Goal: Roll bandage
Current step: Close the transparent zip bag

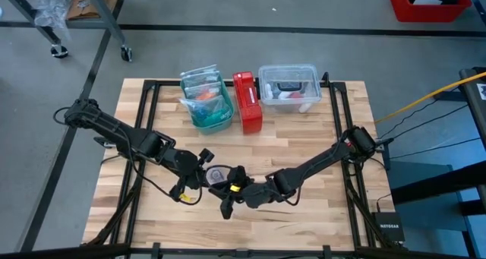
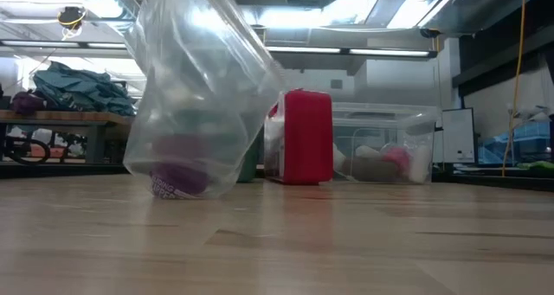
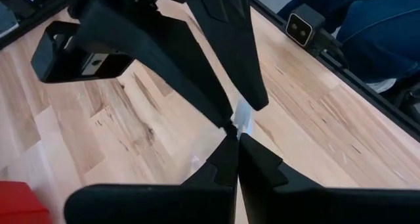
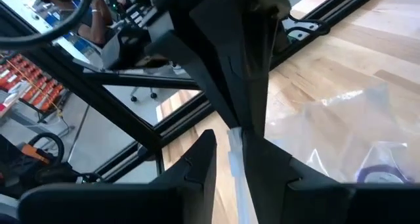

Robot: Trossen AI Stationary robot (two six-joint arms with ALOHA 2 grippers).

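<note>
A clear plastic bag (image 2: 195,96) hangs over the table's near middle, tilted, with the purple bandage (image 2: 177,178) coiled in its lowest corner, down at the table top. The bandage also shows through the bag in the right wrist view (image 4: 380,173). Both grippers meet tip to tip at the bag's top. My left gripper (image 3: 234,137) is shut on the bag's rim. My right gripper (image 4: 235,159) stands open, with a strip of that rim (image 4: 234,148) between its fingers. From above, part of the bag with the bandage shows between the grippers. My left gripper pinches the bag's clear top edge (image 3: 243,115) between its two fingertips, coming at it slanting down from the table's left. The bag hangs below the fingers, its low corner with the bandage at the table top.
Along the table's far side stand a teal basket of clear packets, a red box (image 1: 247,101) and a clear lidded tub (image 1: 288,88). A black frame (image 1: 144,122) edges the table. Beyond the table's edge a person's blue-clad leg (image 3: 374,27) shows.
</note>
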